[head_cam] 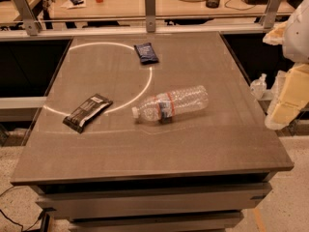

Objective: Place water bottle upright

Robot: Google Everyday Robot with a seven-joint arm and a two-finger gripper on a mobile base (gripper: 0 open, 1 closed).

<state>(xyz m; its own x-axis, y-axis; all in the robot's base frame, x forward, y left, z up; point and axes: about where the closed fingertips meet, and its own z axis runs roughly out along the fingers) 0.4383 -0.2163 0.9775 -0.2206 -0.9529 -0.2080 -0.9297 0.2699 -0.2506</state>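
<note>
The water bottle (171, 104) lies on its side near the middle of the brown table (145, 153). It is clear ribbed plastic with a red-orange and blue label band. Its white cap points left and its base points right and slightly away. Nothing touches it. My gripper is in view. Its cream fingers and white wrist show at the right edge, off the table's right side and apart from the bottle.
A black snack bar (88, 112) lies left of the bottle. A dark blue snack packet (146, 52) lies at the back. A white arc is marked on the tabletop. A small clear bottle (259, 85) stands off the table's right side. A cluttered desk runs behind a rail.
</note>
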